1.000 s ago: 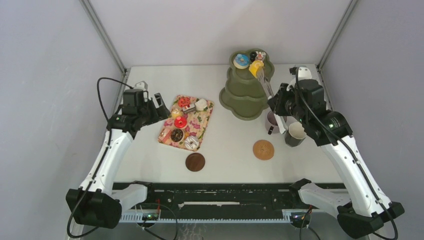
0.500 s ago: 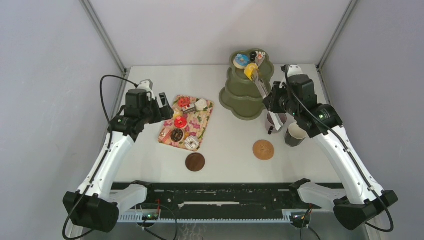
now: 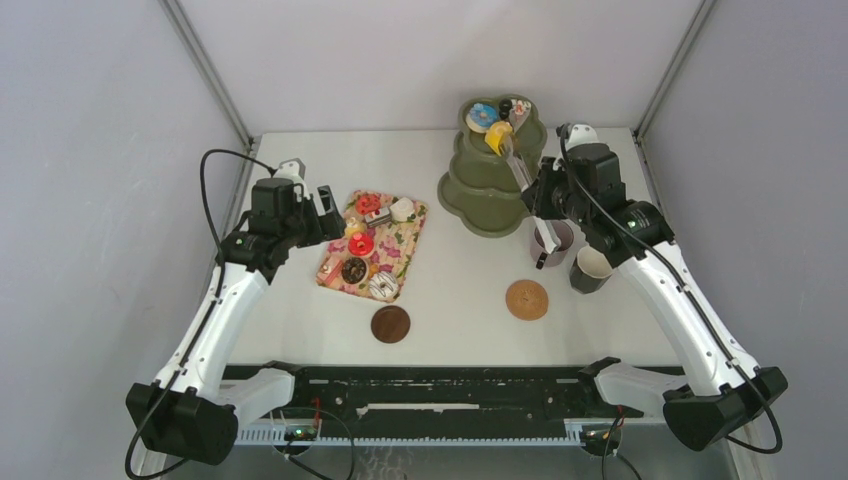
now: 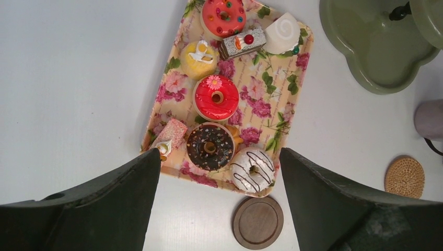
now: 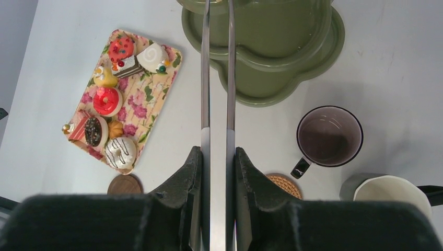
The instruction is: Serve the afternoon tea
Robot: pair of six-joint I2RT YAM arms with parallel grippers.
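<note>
**A:** Where is the yellow cube [image 3: 497,139]?

**B:** It's pinched in the tips of the tongs [image 3: 522,172] at the top tier of the green stand [image 3: 487,215], just beside a blue donut [image 3: 481,116]. I can't tell whether it touches the tier yet. The right gripper [image 5: 217,157] is clenched on the tong arms.

**A:** So which step is this?

**B:** Placing the cube on the stand, I judge. The next move calls for easing the squeeze so the tongs spring apart, then drawing back without nudging the neighbours.

**A:** Does the right wrist camera confirm it?

**B:** No. There the tong arms run off the top edge, so only the overhead view shows the cube. It does look straight into the mauve mug [image 5: 329,137], which is empty, with the dark green mug [image 5: 389,194] near it.

**A:** And the left side?

**B:** The left gripper [image 3: 325,213] is spread wide and holds nothing above the floral tray [image 4: 274,102]. Its wrist view shows the red donut [image 4: 216,98] and the chocolate donut [image 4: 210,147] waiting.
</note>
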